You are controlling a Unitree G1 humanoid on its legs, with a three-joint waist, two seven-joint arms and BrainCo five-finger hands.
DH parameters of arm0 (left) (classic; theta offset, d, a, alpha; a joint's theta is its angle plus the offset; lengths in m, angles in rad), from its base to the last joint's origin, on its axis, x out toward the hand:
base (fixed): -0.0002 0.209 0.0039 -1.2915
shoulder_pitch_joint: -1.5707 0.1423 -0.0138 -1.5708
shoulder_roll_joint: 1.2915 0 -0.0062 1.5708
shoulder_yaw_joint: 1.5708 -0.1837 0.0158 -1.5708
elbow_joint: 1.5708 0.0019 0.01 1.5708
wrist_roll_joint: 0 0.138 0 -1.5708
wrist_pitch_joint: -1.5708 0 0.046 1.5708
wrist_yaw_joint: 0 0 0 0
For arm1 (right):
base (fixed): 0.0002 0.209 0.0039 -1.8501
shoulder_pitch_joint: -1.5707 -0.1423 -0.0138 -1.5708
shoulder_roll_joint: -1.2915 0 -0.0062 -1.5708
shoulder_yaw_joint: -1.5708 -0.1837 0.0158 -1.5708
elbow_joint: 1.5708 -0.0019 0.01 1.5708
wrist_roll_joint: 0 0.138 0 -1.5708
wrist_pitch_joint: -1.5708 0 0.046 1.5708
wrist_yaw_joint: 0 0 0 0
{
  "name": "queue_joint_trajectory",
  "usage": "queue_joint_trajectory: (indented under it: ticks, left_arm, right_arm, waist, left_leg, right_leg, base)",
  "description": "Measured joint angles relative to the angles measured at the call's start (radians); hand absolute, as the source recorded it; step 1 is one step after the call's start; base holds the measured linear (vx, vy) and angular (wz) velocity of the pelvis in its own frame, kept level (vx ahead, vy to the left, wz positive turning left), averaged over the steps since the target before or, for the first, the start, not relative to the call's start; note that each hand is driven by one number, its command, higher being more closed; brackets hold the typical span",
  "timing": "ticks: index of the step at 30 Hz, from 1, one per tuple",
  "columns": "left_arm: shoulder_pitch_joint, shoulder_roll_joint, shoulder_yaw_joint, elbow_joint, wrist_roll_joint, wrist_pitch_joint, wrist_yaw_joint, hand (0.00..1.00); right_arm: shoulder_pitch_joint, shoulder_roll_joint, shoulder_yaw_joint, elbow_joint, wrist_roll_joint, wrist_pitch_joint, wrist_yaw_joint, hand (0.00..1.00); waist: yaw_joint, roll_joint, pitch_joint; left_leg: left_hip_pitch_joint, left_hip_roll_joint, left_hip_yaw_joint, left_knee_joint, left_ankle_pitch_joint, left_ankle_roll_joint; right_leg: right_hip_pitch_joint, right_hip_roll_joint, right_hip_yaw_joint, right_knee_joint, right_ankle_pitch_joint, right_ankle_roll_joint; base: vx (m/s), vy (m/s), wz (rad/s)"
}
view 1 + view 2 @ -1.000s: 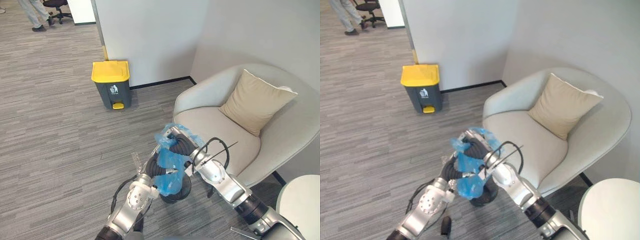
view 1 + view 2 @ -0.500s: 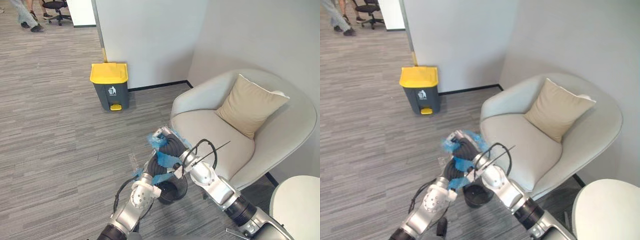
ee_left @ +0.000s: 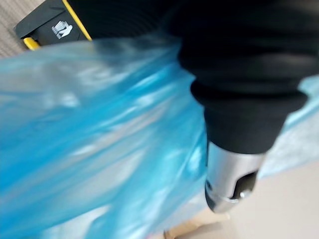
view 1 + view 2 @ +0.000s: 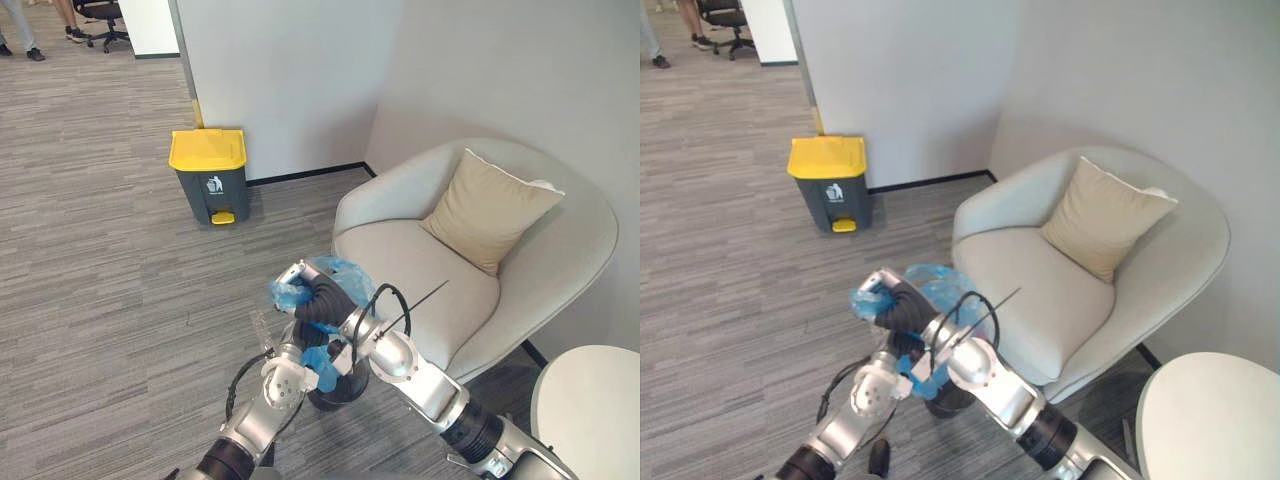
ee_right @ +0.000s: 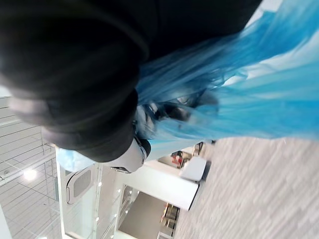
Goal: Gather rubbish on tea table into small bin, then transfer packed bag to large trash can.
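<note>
Ahead, yellow-lidded bin [image 4: 210,175] by wall [image 4: 285,80]; armchair [image 4: 425,260] near bag [image 4: 322,368].

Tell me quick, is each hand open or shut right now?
Left hand: cannot be told, partly hidden behind the blue bag.
Right hand: shut, on the bag.

Office lounge — grey carpet [image 4: 100,260], swivel chair [image 4: 103,10], cushioned armchair [image 4: 400,255], yellow-lidded bin [image 4: 208,172].

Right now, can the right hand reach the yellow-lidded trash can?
Probably not: the right hand, holding the blue bag, is far from the trash can; only bare floor lies between.
</note>
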Motion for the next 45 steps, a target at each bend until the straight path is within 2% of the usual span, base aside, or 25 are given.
queue_joint_trajectory:
  ticks: [9, 12, 19, 24, 25, 32, 35, 37, 41, 45]
  left_arm:
    - [0.001, 0.002, -0.022, 0.024, -0.102, 0.0, -0.012, 1.0]
    - [0.001, 0.002, -0.016, 0.03, -0.105, 0.001, -0.012, 1.0]
    - [0.0, 0.001, -0.009, 0.038, -0.126, 0.003, -0.012, 1.0]
    - [0.0, 0.001, 0.028, 0.036, -0.156, 0.003, -0.015, 1.0]
    - [0.0, 0.001, 0.033, 0.033, -0.165, 0.003, -0.015, 1.0]
    - [0.001, 0.001, 0.061, -0.037, -0.192, 0.002, -0.028, 1.0]
    - [0.001, 0.001, 0.068, -0.059, -0.204, 0.001, -0.028, 1.0]
    - [0.001, 0.001, 0.071, -0.064, -0.213, 0.001, -0.028, 1.0]
    - [0.013, 0.003, 0.118, -0.101, -0.219, 0.002, -0.027, 1.0]
    - [0.03, 0.003, 0.154, -0.138, -0.219, 0.001, -0.027, 1.0]
  right_arm:
    - [-0.003, 0.0, 0.018, 0.005, -0.004, 0.0, 0.007, 1.0]
    - [0.009, 0.003, 0.015, 0.011, -0.007, 0.0, 0.007, 1.0]
    - [0.034, 0.038, 0.004, 0.122, -0.06, -0.006, 0.013, 1.0]
    - [0.091, 0.036, -0.048, 0.126, -0.115, -0.006, 0.019, 1.0]
    - [0.104, 0.036, -0.06, 0.129, -0.134, -0.006, 0.019, 0.0]
    - [0.113, 0.018, -0.072, 0.18, -0.279, -0.006, -0.011, 0.0]
    - [0.115, 0.009, -0.114, 0.179, -0.328, -0.006, -0.024, 0.0]
    - [0.115, -0.014, -0.144, 0.179, -0.364, -0.007, -0.039, 0.0]
    - [0.119, -0.14, -0.229, 0.114, -0.443, -0.008, -0.075, 0.0]
    - [0.13, -0.19, -0.335, 0.042, -0.523, -0.014, -0.122, 0.0]
  waist:
    - [-0.004, 0.0, 0.0]
    - [-0.005, -0.001, 0.0]
    - [-0.011, -0.005, 0.003]
    - [-0.011, -0.01, 0.006]
    - [-0.011, -0.01, 0.007]
    - [-0.011, -0.013, 0.009]
    - [-0.011, -0.014, 0.01]
    - [-0.011, -0.014, 0.01]
    - [-0.013, -0.014, 0.011]
    - [-0.015, -0.012, 0.013]
  left_leg:
    - [0.004, 0.001, 0.019, 0.001, -0.003, -0.009]
    - [0.004, 0.001, 0.02, 0.004, 0.001, -0.004]
    - [0.005, 0.001, 0.02, 0.003, 0.0, -0.004]
    - [0.005, 0.0, 0.019, 0.0, 0.0, -0.003]
    - [0.005, 0.0, 0.018, 0.0, 0.0, -0.003]
    - [0.005, -0.001, 0.017, 0.001, 0.0, -0.003]
    - [0.005, -0.001, 0.017, 0.005, 0.001, -0.003]
    - [0.005, -0.002, 0.018, 0.005, 0.001, -0.002]
    - [0.008, -0.002, 0.022, 0.005, 0.0, -0.002]
    - [0.017, 0.0, 0.039, 0.004, -0.002, 0.001]
  right_leg:
    - [-0.006, 0.003, 0.022, -0.002, 0.001, -0.001]
    - [-0.006, 0.003, 0.023, -0.004, 0.001, -0.001]
    - [-0.004, 0.003, 0.023, -0.006, 0.0, -0.002]
    - [-0.003, 0.002, 0.021, -0.007, -0.001, -0.002]
    - [-0.003, 0.002, 0.021, -0.006, -0.001, -0.002]
    - [-0.002, 0.001, 0.02, -0.008, -0.001, -0.002]
    - [-0.002, 0.001, 0.02, -0.008, -0.001, -0.002]
    - [-0.002, 0.0, 0.02, -0.008, -0.001, -0.002]
    - [-0.002, -0.001, 0.023, -0.007, 0.0, -0.001]
    - [-0.001, -0.001, 0.032, -0.006, 0.0, -0.001]
  base:
    - [0.02, -0.013, -0.07]
    - [0.04, -0.019, -0.02]
    - [0.0, 0.0, 0.0]
    - [0.0, 0.0, 0.0]
    - [0.0, 0.0, 0.0]
    - [0.0, 0.0, 0.0]
    - [0.0, 0.0, 0.0]
    - [0.0, 0.0, 0.0]
    - [0.0, 0.0, -0.01]
    - [0.0, -0.003, -0.1]
